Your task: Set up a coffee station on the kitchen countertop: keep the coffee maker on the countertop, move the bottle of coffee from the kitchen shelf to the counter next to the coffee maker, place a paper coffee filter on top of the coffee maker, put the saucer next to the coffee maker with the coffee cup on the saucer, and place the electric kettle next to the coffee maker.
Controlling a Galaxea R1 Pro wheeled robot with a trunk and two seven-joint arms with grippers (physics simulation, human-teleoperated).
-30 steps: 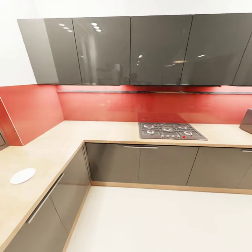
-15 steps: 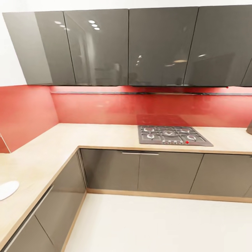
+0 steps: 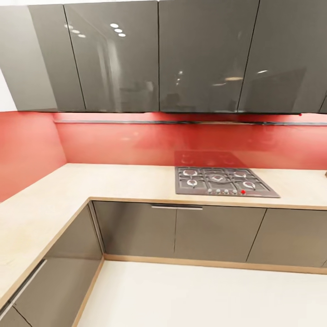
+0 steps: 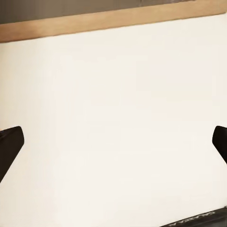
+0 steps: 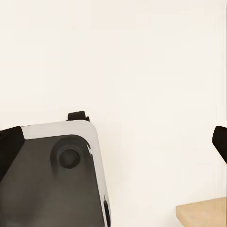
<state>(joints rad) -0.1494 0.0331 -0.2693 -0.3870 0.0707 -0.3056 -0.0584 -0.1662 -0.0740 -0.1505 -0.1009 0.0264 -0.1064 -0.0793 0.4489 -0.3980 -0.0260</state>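
While the robot faces the corner of the kitchen, none of the coffee things are set out where I can see them. The bench (image 3: 113,179) runs in an L, bare wood-grain along the back wall and down the left side, with only the hob (image 3: 225,181) let into it right of centre. Grey wall cupboards (image 3: 200,54) hang above a red splashback (image 3: 136,143), and grey doors (image 3: 213,231) close the space below. No coffee maker, jar, filter, saucer, cup or kettle shows on this stretch, so I cannot say where they are, and I would judge the whole job to be ahead: by what lies here, nothing is grouped as a station yet. A dark sliver at the far right edge of the bench is too little to name.

Both arms seem to hang low. The left claw (image 4: 113,142) looks down at pale floor (image 4: 118,118), its two dark tips at opposite edges of its picture, spread wide with nothing between them. The right claw (image 5: 113,142) is likewise spread wide and holds nothing; beneath it I see the floor, a corner of the robot's glossy dark base (image 5: 52,184), and a bit of tan plinth (image 5: 203,215).
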